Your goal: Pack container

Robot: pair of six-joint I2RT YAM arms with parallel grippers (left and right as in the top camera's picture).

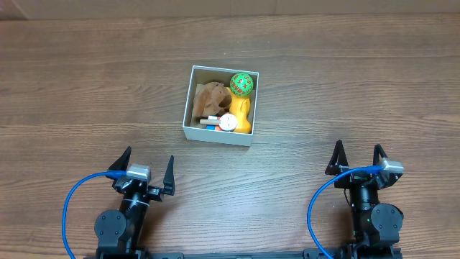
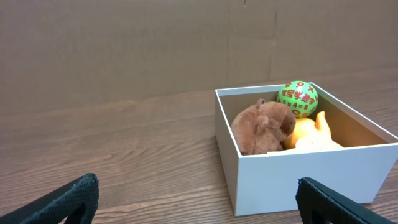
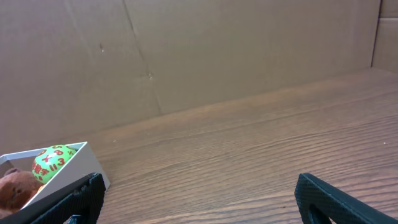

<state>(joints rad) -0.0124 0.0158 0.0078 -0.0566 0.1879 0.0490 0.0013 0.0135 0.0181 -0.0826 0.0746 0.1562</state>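
The container (image 1: 188,108), a white-walled box with a brown inside, stands mid-table and holds a brown plush toy (image 1: 210,97), a green patterned ball (image 1: 242,84), a yellow toy (image 1: 241,114) and a small white round piece (image 1: 228,121). The left wrist view shows the container (image 2: 298,177) close ahead on the right, with the plush (image 2: 264,127) and the ball (image 2: 297,98) inside. My left gripper (image 1: 146,170) is open and empty near the front edge, below and left of the box. My right gripper (image 1: 357,157) is open and empty at the front right; its view catches the container's corner (image 3: 87,163) at the left.
A brown cardboard wall (image 2: 155,43) backs the wooden table (image 1: 345,79). Blue cables (image 1: 72,201) loop from both arm bases at the front edge.
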